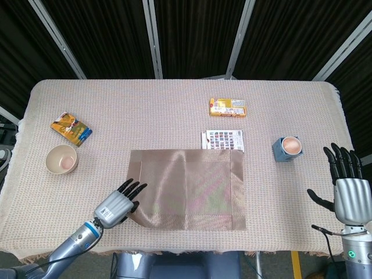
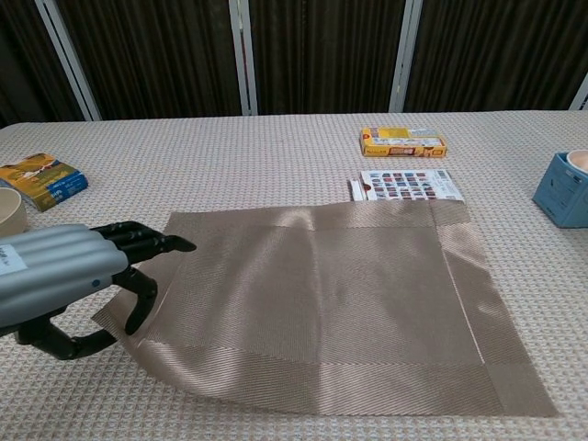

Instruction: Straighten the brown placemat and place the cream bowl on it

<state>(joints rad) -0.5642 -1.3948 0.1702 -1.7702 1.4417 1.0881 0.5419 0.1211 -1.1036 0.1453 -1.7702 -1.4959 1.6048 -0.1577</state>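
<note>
1. The brown placemat (image 1: 186,189) lay near the middle of the table's front edge, its sides running roughly parallel to that edge, so the straightening looked largely done.
2. It was not yet flat. A ridge ran across its left half, and the front-left corner was lifted off the table (image 1: 192,104) where the left hand (image 1: 116,204) pinched it.
3. In the chest view the left hand (image 2: 64,285) had its thumb curled under that corner and its fingers (image 2: 152,243) lying over the top, so it was grasping the mat rather than resting on it.
4. The right hand (image 1: 347,189) hovered off the table's front-right corner, fingers spread upward and empty, taking no part at this stage.
5. The cream bowl (image 1: 61,159) sat upright near the table's left edge, well apart from the placemat and untouched; only its rim showed at the left border of the chest view.
6. What remained, as I judged it: let the corner down, smooth out the ridge, then fetch the bowl and set it on the mat. The left hand was the nearer one for that.
7. The flat white box printed with small pictures touched the mat's far edge and would not hinder the placing.
</note>
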